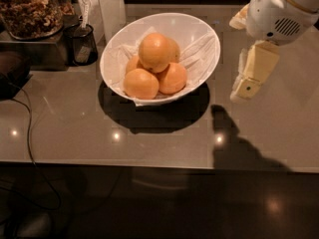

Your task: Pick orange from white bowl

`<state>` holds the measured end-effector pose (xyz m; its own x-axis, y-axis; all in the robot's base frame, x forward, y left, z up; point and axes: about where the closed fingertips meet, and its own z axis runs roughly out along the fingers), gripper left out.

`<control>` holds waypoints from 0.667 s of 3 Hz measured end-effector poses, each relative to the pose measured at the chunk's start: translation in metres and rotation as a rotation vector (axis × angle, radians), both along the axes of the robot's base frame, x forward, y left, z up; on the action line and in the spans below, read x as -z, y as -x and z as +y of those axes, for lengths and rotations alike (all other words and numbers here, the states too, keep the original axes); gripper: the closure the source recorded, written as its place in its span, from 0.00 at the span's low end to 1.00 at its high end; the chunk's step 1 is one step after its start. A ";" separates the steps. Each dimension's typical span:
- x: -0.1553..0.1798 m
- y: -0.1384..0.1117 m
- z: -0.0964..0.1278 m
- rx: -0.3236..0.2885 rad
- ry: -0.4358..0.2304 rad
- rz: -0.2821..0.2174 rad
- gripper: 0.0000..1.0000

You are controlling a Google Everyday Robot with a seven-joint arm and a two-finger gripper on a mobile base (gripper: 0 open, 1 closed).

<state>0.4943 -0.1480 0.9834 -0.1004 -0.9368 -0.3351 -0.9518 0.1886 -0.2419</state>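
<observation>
My gripper (238,58) hangs at the right side of the frame, above the grey table (70,128) and well apart from the white bowl (165,15). My two pale fingers (255,69) are spread, one tip toward the upper right and the other lower down, with nothing between them. So nothing is grasped yet.

The orange (154,52) I am after sits on top of the pile near the middle of the bowl. It rests on the deeper-coloured oranges (141,83) below it, with crumpled white paper (200,48) lining the bowl behind and to the right. It has not been lifted.

By my judgement the task is barely begun. I am in the approach, level with the bowl but off to its right. What is left is nearly all of it: cross to the left over the rim, come down on the top fruit, close round it and raise it clear. A black mesh cup (82,44) stands at the upper left, beyond the bowl and out of my way.
</observation>
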 end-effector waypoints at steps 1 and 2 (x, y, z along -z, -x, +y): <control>0.000 0.000 0.000 0.000 0.000 0.000 0.00; 0.002 -0.020 0.013 -0.024 -0.045 0.008 0.00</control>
<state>0.5142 -0.1345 0.9812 -0.0813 -0.9231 -0.3760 -0.9581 0.1764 -0.2258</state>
